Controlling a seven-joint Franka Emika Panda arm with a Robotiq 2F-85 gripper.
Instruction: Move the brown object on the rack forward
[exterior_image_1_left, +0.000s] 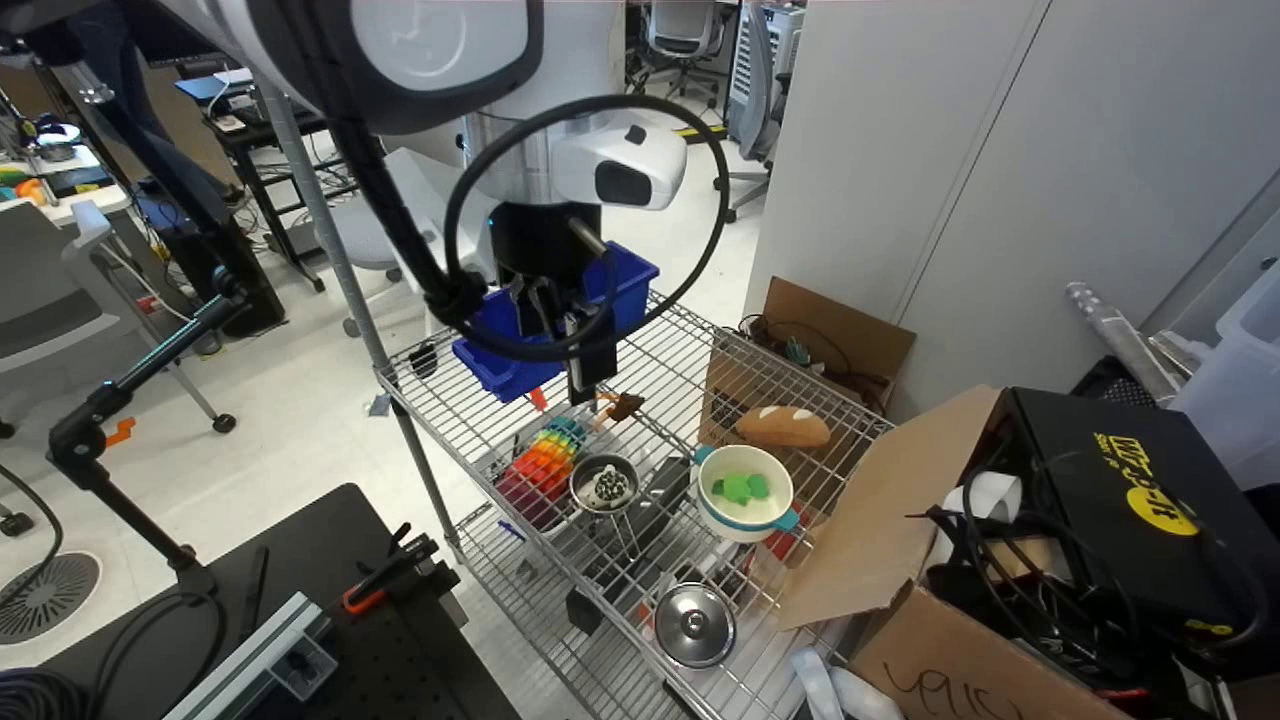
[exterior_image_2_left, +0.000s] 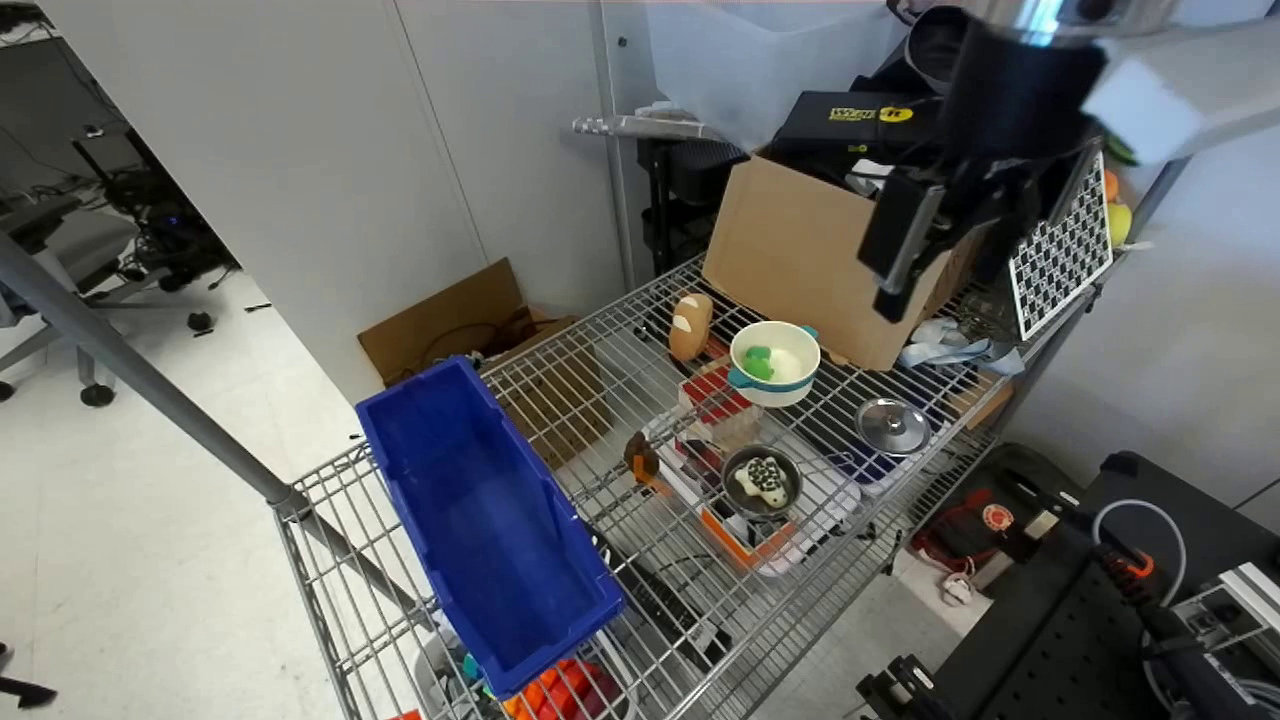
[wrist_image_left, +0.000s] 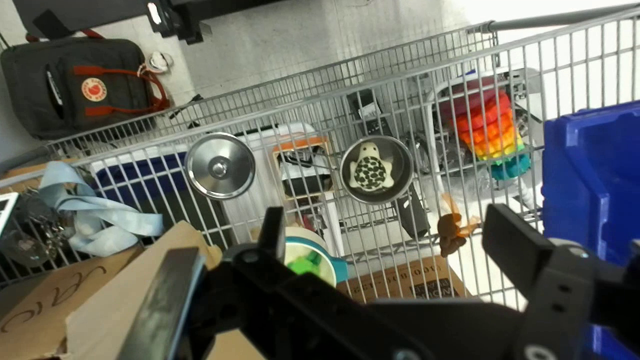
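Note:
The rack (exterior_image_1_left: 660, 460) is a silvery wire-grid shelf with metal posts; it also shows in an exterior view (exterior_image_2_left: 640, 560) and the wrist view (wrist_image_left: 310, 107). A small dark brown object (exterior_image_1_left: 626, 406) with orange strips lies on its grid; it also shows in an exterior view (exterior_image_2_left: 641, 458) and the wrist view (wrist_image_left: 450, 231). A light brown bread loaf (exterior_image_1_left: 783, 427) lies on the rack too (exterior_image_2_left: 690, 326); I do not see it in the wrist view. My gripper (wrist_image_left: 395, 235) is open and empty above the rack, its fingers wide apart; both exterior views show it (exterior_image_1_left: 570, 345) (exterior_image_2_left: 945, 260).
A blue bin (exterior_image_2_left: 490, 520) stands at one rack end. A white-teal bowl (exterior_image_1_left: 745, 490) with a green toy, a metal pan (exterior_image_1_left: 604, 482) with a turtle toy and a metal lid (exterior_image_1_left: 695, 625) stand on the grid. An open cardboard box (exterior_image_1_left: 900, 500) stands at the opposite end.

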